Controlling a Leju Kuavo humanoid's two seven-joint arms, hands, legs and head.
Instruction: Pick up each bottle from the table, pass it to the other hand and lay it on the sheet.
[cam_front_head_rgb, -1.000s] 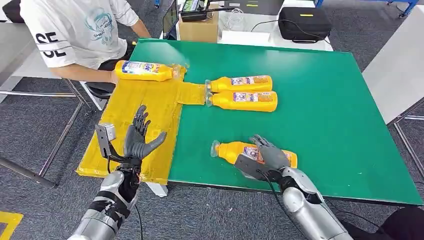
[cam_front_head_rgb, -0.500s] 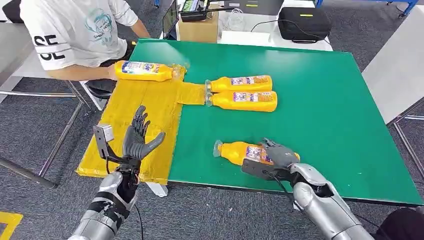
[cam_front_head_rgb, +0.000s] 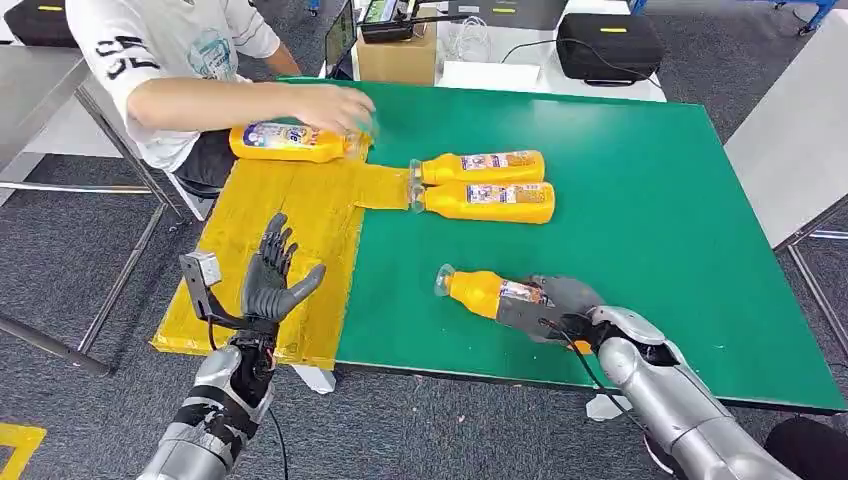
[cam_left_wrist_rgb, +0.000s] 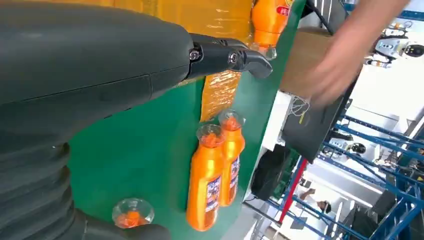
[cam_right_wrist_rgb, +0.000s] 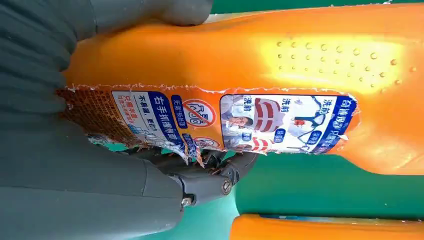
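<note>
Right robot hand (cam_front_head_rgb: 556, 305) grips the bottle (cam_front_head_rgb: 480, 292), now lifted; left robot hand (cam_front_head_rgb: 272, 282) stays spread open.

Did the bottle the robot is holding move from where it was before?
Yes. The bottle in the right hand has shifted right along the green table, and its cap end has swung up toward the two bottles lying together.

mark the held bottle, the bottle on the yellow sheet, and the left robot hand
held bottle (cam_front_head_rgb: 478, 291): head view, orange body just behind the cap.
bottle on the yellow sheet (cam_front_head_rgb: 285, 140): head view, middle of its label.
left robot hand (cam_front_head_rgb: 272, 285): head view, palm, fingers spread, holding nothing.
</note>
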